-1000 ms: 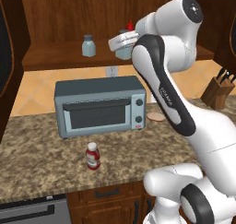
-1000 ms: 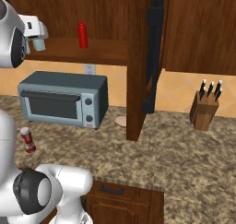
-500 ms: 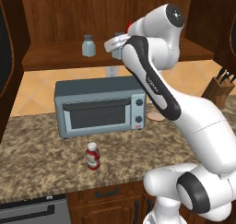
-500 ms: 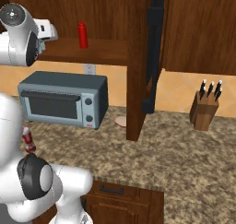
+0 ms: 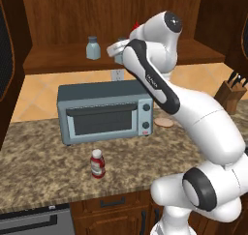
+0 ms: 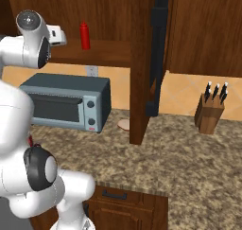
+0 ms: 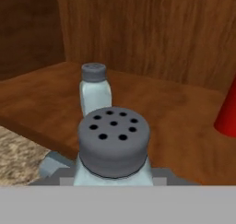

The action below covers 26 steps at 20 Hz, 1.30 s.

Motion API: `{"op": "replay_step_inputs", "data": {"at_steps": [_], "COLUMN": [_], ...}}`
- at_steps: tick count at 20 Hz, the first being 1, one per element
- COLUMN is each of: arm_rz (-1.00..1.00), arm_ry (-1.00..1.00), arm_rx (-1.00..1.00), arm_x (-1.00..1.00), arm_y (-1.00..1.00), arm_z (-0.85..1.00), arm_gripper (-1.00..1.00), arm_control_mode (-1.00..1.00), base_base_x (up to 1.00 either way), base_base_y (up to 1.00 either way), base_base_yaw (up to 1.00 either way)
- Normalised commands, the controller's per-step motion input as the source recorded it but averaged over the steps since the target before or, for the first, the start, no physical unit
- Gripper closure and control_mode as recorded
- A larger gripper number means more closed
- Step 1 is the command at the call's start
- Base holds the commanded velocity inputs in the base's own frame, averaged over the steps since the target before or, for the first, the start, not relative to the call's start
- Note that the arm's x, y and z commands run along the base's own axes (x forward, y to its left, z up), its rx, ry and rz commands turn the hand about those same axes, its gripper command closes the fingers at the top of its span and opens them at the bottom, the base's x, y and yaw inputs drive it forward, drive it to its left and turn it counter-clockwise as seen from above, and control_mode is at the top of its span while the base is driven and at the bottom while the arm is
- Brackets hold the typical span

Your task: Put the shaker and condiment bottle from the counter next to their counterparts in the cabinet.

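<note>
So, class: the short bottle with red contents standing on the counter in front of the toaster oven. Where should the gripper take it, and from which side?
Grip the condiment bottle around its stout body at the white label band, coming from above or from the counter's front edge. It stands upright with open granite around it, while the toaster oven blocks the back. The pale cap looks narrower, likely a poorer hold.

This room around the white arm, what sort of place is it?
A kitchen, by the look of it, though a rendered one: a grey-blue toaster oven stands on a speckled brown granite counter, a wooden knife block sits farther along, and dark wooden wall cabinets hang above.
</note>
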Motion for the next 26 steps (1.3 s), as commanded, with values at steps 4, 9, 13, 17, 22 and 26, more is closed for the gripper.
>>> {"op": "replay_step_inputs", "data": {"at_steps": [4,9,13,17,22,26], "arm_rz": [0.01,0.03,0.02,0.01,0.00,0.02], "arm_ry": [0.02,0.04,0.00,0.00,0.00,0.01], "arm_rx": [0.06,0.07,0.01,0.00,0.00,0.00], "arm_x": [0.50,0.49,0.41,0.32,0.27,0.14], "arm_y": [0.02,0.07,0.17,0.23,0.18,0.08], "arm_z": [-0.12,-0.07,-0.06,-0.01,-0.06,-0.16], "arm_gripper": [1.00,1.00,1.00,1.00,1.00,-1.00], "arm_control_mode": [-1.00,-1.00,-1.00,-1.00,-1.00,-1.00], "base_base_x": [0.00,0.00,0.00,0.00,0.00,0.00], "base_base_y": [0.00,0.00,0.00,0.00,0.00,0.00], "base_base_yaw": [0.00,0.00,0.00,0.00,0.00,0.00]}}
